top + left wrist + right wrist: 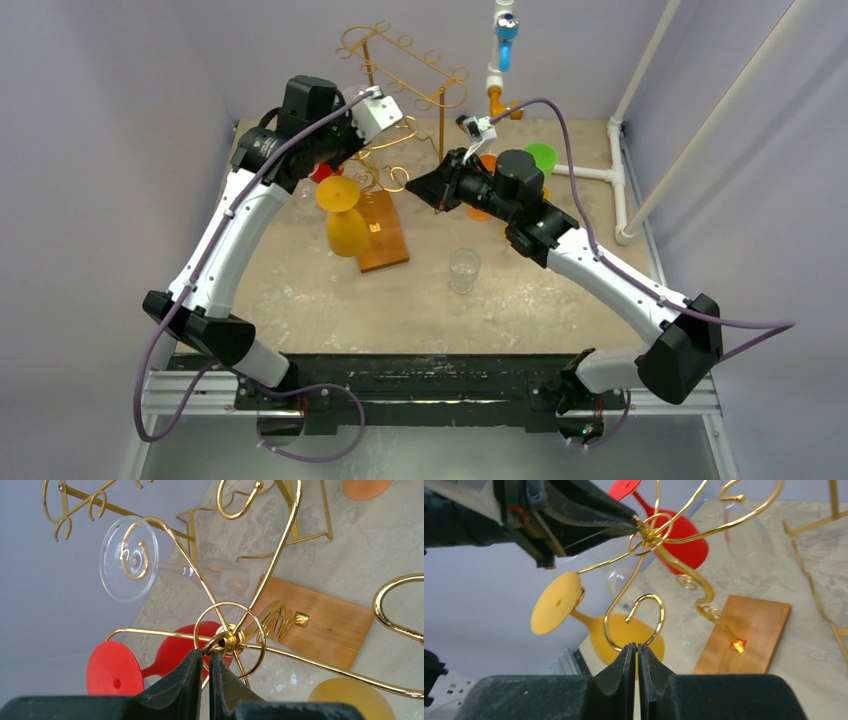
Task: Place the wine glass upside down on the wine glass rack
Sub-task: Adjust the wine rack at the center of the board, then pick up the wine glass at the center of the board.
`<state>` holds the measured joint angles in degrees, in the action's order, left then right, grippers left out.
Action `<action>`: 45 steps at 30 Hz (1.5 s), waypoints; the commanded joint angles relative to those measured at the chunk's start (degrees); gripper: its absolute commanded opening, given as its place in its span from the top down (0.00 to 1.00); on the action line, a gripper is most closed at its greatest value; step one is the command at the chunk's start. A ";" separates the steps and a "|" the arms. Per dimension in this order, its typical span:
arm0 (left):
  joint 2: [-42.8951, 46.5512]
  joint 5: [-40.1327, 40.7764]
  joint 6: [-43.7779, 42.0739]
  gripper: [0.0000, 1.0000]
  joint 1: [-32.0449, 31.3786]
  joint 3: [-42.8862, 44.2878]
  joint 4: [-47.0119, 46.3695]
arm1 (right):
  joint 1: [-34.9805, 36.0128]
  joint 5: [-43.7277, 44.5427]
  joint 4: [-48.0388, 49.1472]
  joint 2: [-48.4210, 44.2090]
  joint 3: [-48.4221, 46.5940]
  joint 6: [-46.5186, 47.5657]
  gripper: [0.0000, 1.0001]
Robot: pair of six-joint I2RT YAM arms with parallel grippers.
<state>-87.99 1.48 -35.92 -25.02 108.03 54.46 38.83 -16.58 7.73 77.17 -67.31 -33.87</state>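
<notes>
1. The left tool has its black fingers almost together. Their tips pinch the gold wire at the round hub of the rack.
2. The right tool has its fingers pressed together. The bottom curve of an S-shaped gold hook sits right at their tips, but it cannot be told whether the wire is pinched.
3. The yellow wine glass is opaque, with a flat round foot that has a small dot at its centre. The foot sits up and left of the right tool, against the end of a rack arm. The stem slants down to the bowl just behind that tool's tips.
4. The red wine glass is just left of the left tool's tips, its foot facing the camera.
5. The clear wine glass is above and left of the left tool. A gold scroll shows through its see-through foot, and a thin stem runs right to a pale bowl.
6. The rack's wooden base lies on the counter, to the right of the right tool.
</notes>
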 commanded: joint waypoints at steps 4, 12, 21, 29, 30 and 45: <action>-1.39 6.90 -0.28 1.00 -0.39 3.91 3.80 | 2.91 -6.64 -1.45 -1.49 2.47 -2.97 0.89; -1.16 6.25 -0.45 1.00 -0.39 6.13 6.41 | 4.34 -7.38 -1.13 -0.72 2.13 -3.85 0.82; -0.16 6.91 -0.93 0.93 -0.39 6.74 7.80 | 2.38 -6.95 -9.24 -3.44 -3.36 -0.56 0.46; 0.28 6.66 -0.57 0.60 -0.39 9.22 9.03 | -2.62 -9.12 -12.19 -5.18 -5.87 0.77 0.38; 0.27 6.50 -0.43 0.57 -0.39 9.87 9.36 | -2.97 -8.84 -13.12 -5.18 -6.28 1.22 0.38; 0.97 0.40 9.09 0.04 -0.39 16.95 16.82 | -7.53 2.76 -25.61 -6.99 -5.31 7.48 0.39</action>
<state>-89.21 -3.53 -33.45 -25.19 122.83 61.69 32.08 -19.68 -13.30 73.49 -74.28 -29.41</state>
